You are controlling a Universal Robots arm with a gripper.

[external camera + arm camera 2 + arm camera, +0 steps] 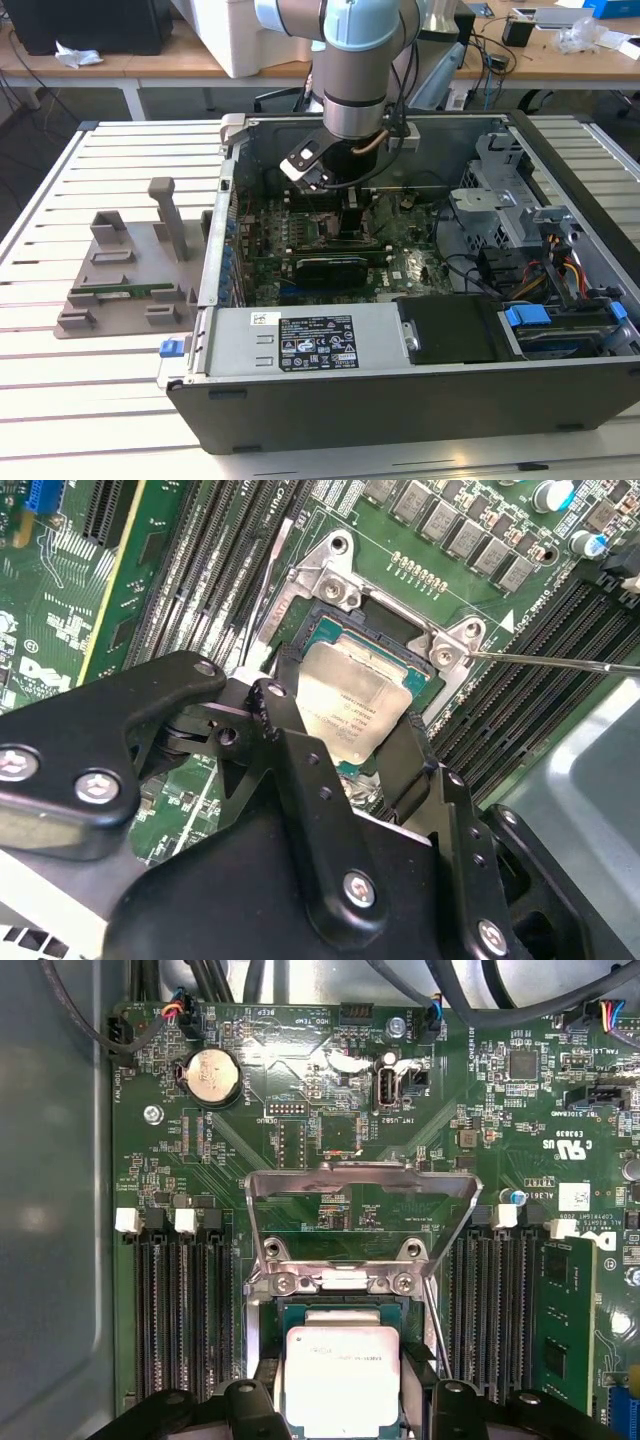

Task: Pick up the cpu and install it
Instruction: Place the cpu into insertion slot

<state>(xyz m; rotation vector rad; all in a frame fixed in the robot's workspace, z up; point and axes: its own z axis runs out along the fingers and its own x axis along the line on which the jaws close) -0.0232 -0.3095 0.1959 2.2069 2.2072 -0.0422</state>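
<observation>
Two-sided straddle by claw, part open around the cpu edges, directly beneath, over the open socket. Keep level, line up corners, seat gently, no pressing; mind raised load frame beyond claw.

The silver and pale-blue arm bears a black end effector with silver screws.

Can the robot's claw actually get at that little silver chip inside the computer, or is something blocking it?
Looks like yes: the gripper straddles the cpu, fingers against two opposite edges, and the metal hold-down frame is flipped open, leaving the chip uncovered.
</observation>
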